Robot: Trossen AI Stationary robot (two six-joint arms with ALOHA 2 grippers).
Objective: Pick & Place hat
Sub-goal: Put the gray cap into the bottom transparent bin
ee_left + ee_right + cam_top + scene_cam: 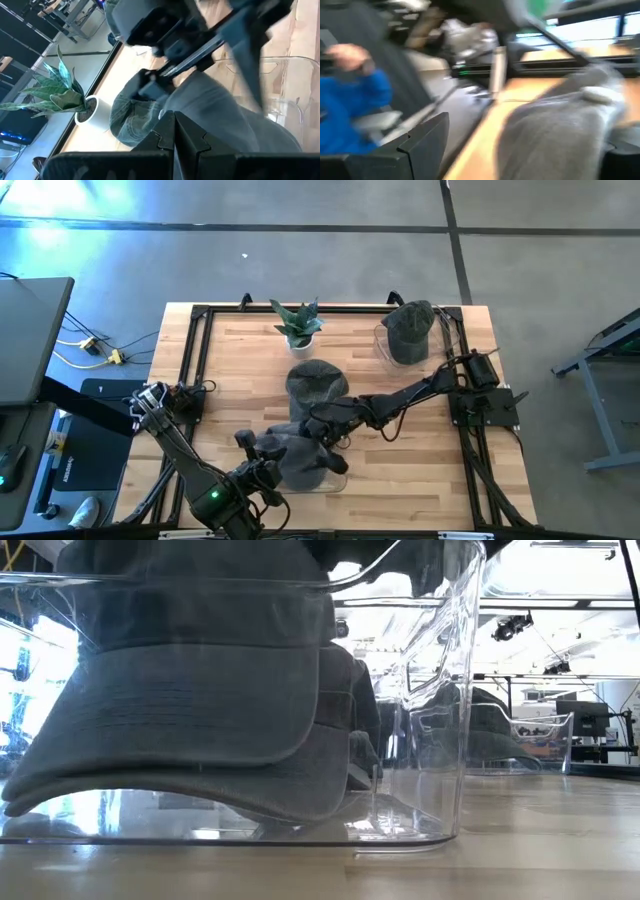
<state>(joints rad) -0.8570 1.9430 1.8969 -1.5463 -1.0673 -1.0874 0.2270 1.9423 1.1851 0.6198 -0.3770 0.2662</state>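
The right tool (322, 423), its fingers spread apart, hangs over a grey hat (300, 458) in a clear bin (430, 740) near the tabletop's (420, 470) front edge. The left tool (262, 472) is beside it; its fingers are together.

The dark grey cloth hat (190, 720) looks matt and stitched. The clear plastic bin (440, 740) is glossy and smooth. The pale wooden tabletop (250, 370) shows plank grain.

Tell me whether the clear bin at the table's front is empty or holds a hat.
It holds hats. Through the clear bin's wall, the low view shows a grey cap lying inside, brim forward, stacked on another cap beneath it.
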